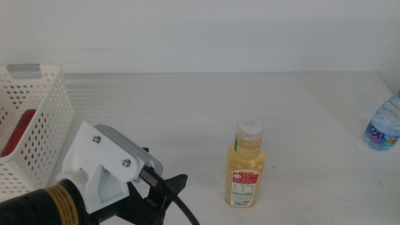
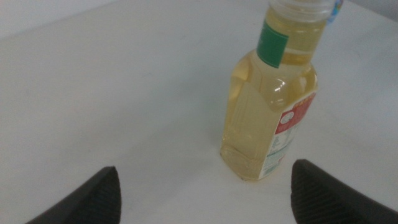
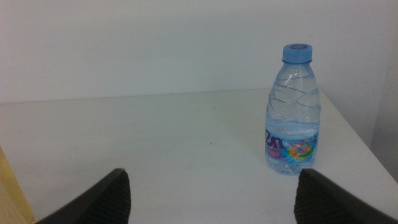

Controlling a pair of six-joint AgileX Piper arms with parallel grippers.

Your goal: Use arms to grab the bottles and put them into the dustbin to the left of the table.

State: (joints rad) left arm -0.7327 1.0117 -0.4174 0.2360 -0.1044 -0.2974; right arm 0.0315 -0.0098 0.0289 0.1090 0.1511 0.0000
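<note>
While one red item already lies in the dustbin beside my left arm, presumably the soda can, two bottles remain on the tabletop.

- Juice bottle: upright, yellow, white cap; just ahead of my left fingers, nearer one tip. Fingers spread wide, holding nothing.
- Water bottle: upright, blue cap; ahead of my right fingers, near the tabletop's corner. Fingers wide apart, empty.

Judged status: about a third done; two grasps and two drops left.
</note>
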